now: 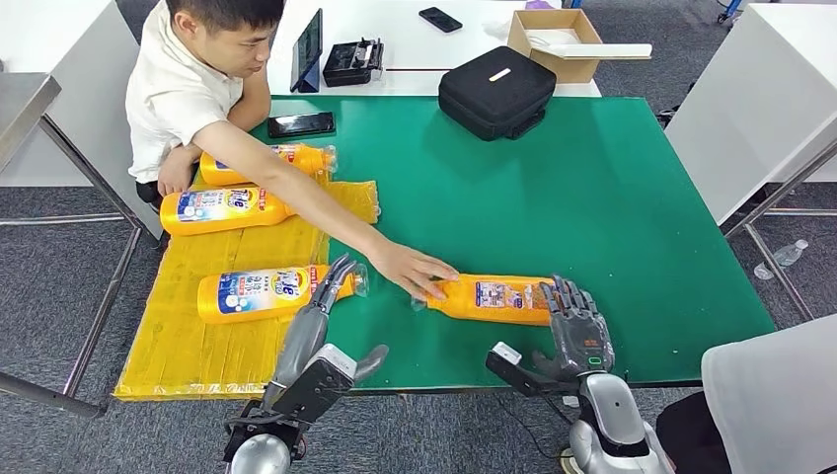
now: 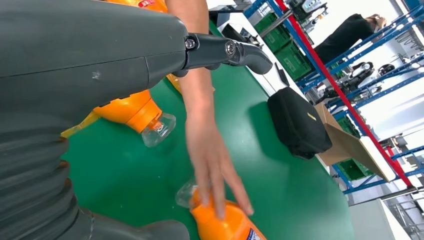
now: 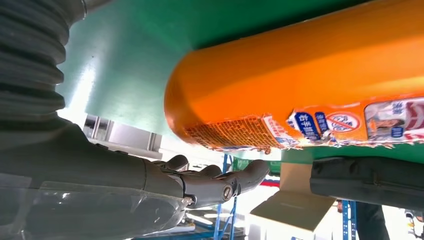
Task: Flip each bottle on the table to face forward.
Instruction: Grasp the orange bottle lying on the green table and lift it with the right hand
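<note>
Four orange bottles lie on their sides. Three rest on the yellow mat [image 1: 197, 346]: one at the back [image 1: 266, 161], one in the middle [image 1: 222, 209] and a near one [image 1: 262, 294]. The fourth bottle [image 1: 494, 297] [image 3: 300, 75] lies on the green table [image 1: 592, 197], and a person's hand [image 1: 415, 269] [image 2: 215, 165] presses on its neck. My left hand [image 1: 331, 286] [image 2: 100, 55] is open, fingers stretched beside the near mat bottle's clear cap [image 2: 159, 128]. My right hand [image 1: 579, 324] [image 3: 200, 182] is open with fingers spread at the fourth bottle's base end, holding nothing.
The person sits at the table's far left, their arm reaching across the mat. A black case [image 1: 496, 89], a phone [image 1: 301, 123] and a cardboard box [image 1: 558, 39] are at the back. Someone in grey clothing [image 1: 770, 395] stands at my right. White tables flank both sides.
</note>
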Available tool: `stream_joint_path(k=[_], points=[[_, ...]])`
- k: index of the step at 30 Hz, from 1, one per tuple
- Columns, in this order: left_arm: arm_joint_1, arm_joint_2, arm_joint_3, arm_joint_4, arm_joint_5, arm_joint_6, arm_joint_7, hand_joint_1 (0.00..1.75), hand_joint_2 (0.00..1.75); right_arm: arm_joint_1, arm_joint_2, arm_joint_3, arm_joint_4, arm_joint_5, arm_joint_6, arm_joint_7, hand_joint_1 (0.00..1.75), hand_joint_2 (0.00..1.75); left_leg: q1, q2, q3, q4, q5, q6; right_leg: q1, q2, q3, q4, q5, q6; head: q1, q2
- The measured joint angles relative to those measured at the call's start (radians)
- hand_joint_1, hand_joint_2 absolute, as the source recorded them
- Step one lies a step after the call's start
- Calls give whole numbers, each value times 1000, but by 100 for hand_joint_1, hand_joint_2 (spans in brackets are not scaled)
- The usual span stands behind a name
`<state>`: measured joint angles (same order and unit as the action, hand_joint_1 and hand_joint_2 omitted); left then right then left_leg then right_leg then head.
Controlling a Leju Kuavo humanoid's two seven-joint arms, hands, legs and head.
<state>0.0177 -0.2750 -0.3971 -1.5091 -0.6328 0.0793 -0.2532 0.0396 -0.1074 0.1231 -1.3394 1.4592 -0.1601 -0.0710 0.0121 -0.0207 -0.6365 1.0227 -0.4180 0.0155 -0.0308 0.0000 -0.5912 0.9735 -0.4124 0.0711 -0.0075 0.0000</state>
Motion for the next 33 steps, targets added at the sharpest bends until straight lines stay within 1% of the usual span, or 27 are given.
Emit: stream_joint_path(k=[6, 10, 15, 24, 33], points=[[0, 0, 0, 0, 44, -10, 11, 0, 175, -29, -8, 39, 1, 28, 9, 3, 0, 175, 0, 0, 0, 0, 0, 0, 0, 0, 0, 0, 0, 0, 0, 0], [-1, -1, 1, 5, 85, -29, 23, 0, 175, -73, -18, 77, 17, 22, 23, 3, 0, 175, 0, 0, 0, 0, 0, 0, 0, 0, 0, 0, 0, 0, 0, 0], [-1, -3, 5, 12, 92, -32, 26, 0, 175, -117, -27, 101, 53, 8, 29, 3, 0, 175, 0, 0, 0, 0, 0, 0, 0, 0, 0, 0, 0, 0, 0, 0], [-4, -3, 4, 21, 81, -32, 14, 0, 175, -220, -53, 100, 214, -60, 26, -13, 0, 175, 0, 0, 0, 0, 0, 0, 0, 0, 0, 0, 0, 0, 0, 0], [-5, -3, 3, 26, 80, -32, 11, 0, 175, -253, -58, 95, 299, -94, 31, -33, 0, 175, 0, 1, 1, 0, 0, 0, 0, 1, 0, 0, 0, 0, 0, 0]])
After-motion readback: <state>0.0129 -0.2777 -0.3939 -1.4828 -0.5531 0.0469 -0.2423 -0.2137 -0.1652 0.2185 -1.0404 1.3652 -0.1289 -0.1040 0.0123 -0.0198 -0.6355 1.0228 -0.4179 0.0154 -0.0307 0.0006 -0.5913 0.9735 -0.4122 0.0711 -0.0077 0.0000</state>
